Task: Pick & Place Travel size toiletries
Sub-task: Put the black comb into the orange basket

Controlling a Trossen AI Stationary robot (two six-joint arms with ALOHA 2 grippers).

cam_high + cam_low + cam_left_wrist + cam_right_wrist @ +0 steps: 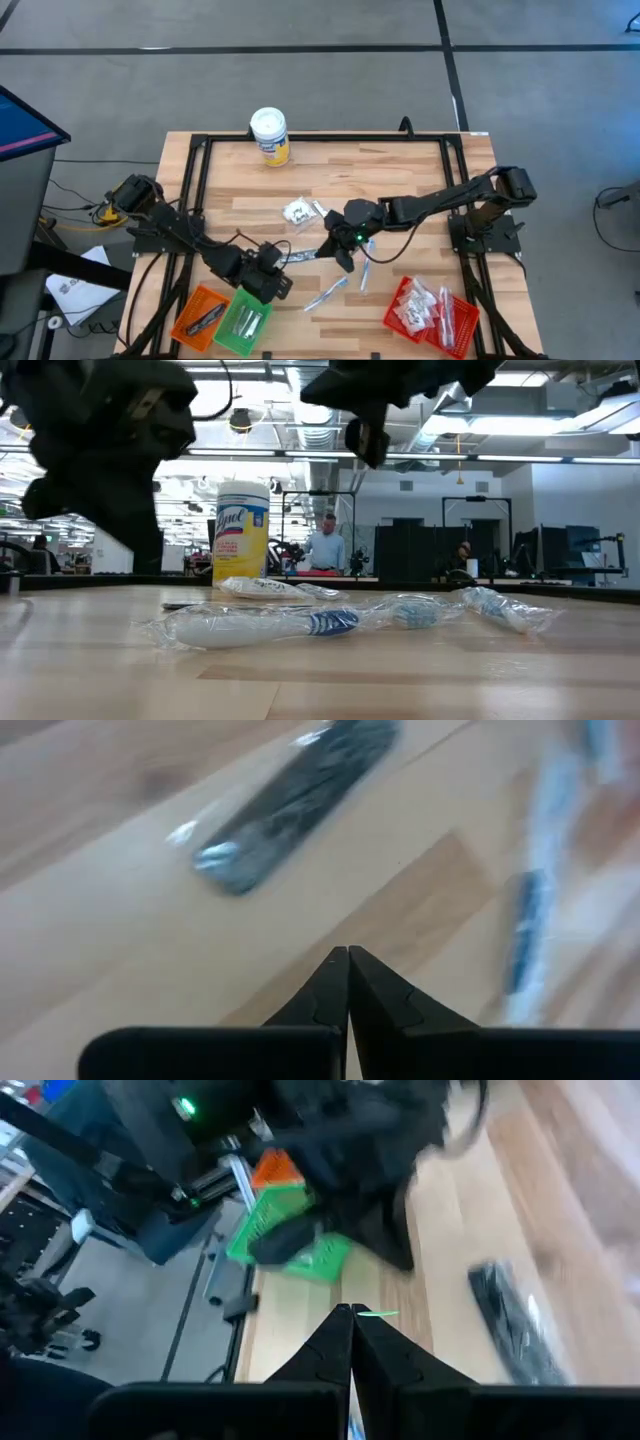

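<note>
- Both pairs of jaws are pressed shut with nothing between them: we see the left gripper (277,285) low in the high view, just above the baskets, and the right gripper (341,256) near the frame's centre.
- We find open wood along the far edge of the tabletop (400,165), where only the yellow canister (270,136) stands.
- Along the bottom edge we see the orange basket (199,314) and the green basket (245,320) at lower left, and the red basket (432,312) at lower right, all holding toiletries.
- A dark narrow packet (298,257) lies between the two grippers, its long axis nearly level across the frame.
- Two silvery wrapped sticks (326,293) lie below the right gripper; one runs diagonally from lower left to upper right, the other (364,272) almost upright.
- White sachets (299,211) sit bunched just above the centre.
- In the low view a wrapped stick (260,626) lies flat, lengthwise across the frame.
</note>
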